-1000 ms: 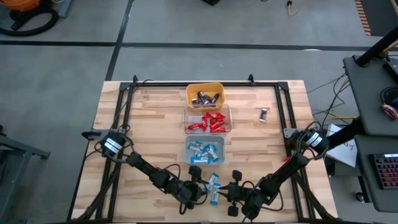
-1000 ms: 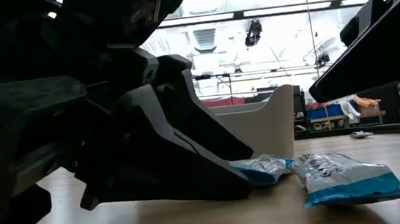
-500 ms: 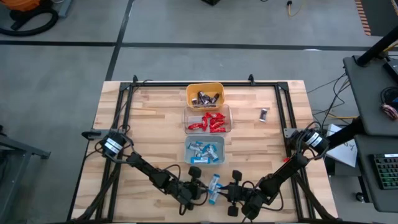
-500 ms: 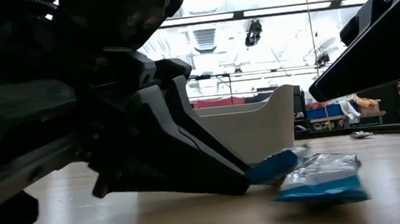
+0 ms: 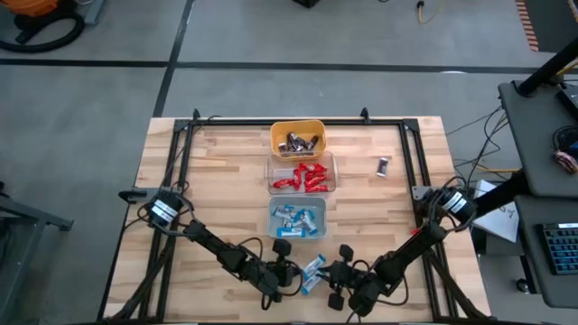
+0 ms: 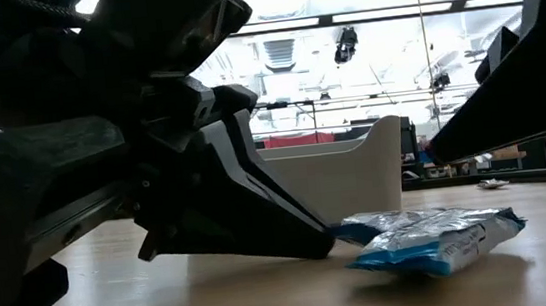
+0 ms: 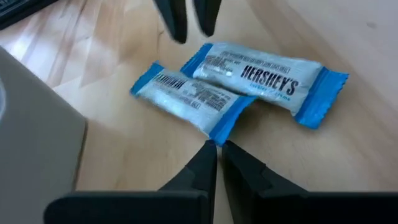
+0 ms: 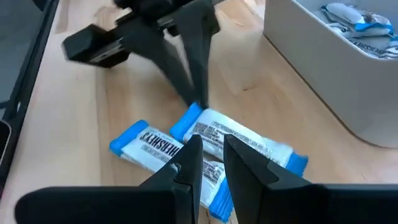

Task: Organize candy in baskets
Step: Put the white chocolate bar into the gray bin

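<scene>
Two blue-and-white candy bars lie near the table's front edge. My left gripper (image 7: 217, 146) is shut on the end of one bar (image 7: 183, 99). The second bar (image 7: 261, 74) lies partly over the first, with one end (image 6: 510, 219) raised off the wood. My right gripper (image 8: 212, 142) hovers above the two bars, its fingers a narrow gap apart with nothing between them. Three baskets stand in a row at mid-table: the yellow-orange one (image 5: 297, 137) holds dark bars, the clear one (image 5: 302, 173) red bars, and the grey-blue one (image 5: 298, 219) blue-and-white bars. My left gripper pinches the bar's blue crimped end (image 7: 219, 132) between its two fingers, only at their free ends. The fingers (image 6: 317, 239) slant down from the table's left, and their tips are at the tabletop. The bar lies flat on the wood.
One dark wrapped bar (image 5: 383, 165) lies alone at the far right of the table. The grey-blue basket's wall (image 6: 355, 170) stands just behind the two bars. Black frame rails run along the table's edges, with bare wood on either side of the baskets.
My left gripper has shut on the blue end of one bar without moving from its place. As it shut, both bars shifted. The front bar turned, and one of its ends now stands raised. My right gripper has rolled a little in place.
</scene>
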